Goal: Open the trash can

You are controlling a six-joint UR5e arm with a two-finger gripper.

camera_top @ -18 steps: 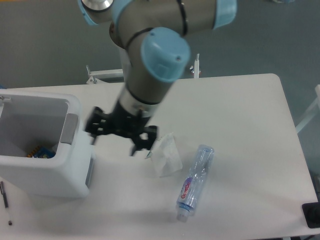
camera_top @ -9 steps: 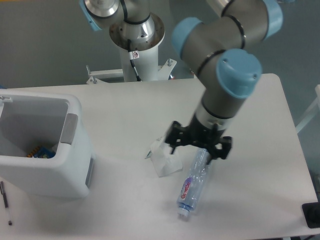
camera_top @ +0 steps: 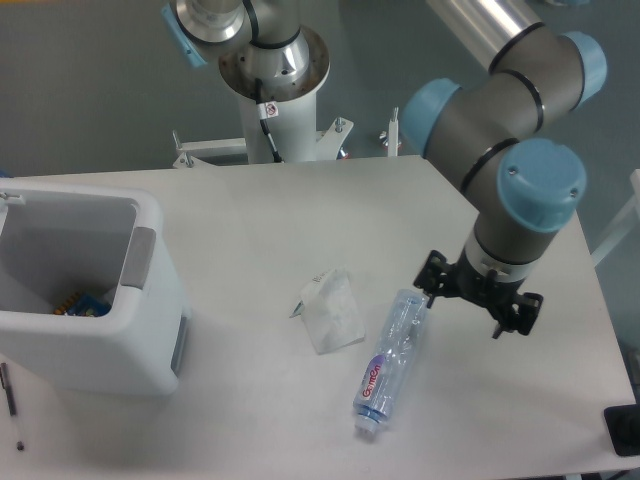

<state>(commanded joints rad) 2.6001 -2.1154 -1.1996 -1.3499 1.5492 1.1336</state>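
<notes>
Trash can (camera_top: 95, 320): table's left edge, top open, small items inside.
Gripper (camera_top: 480, 300): near table's right side, just right of the bottle (camera_top: 392, 357); finger spread unclear, holds nothing visible.
Tissue (camera_top: 330, 312): between can and bottle.

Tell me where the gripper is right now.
The gripper hangs over the right part of the table, just right of the bottle and far from the open trash can at the left edge.
</notes>
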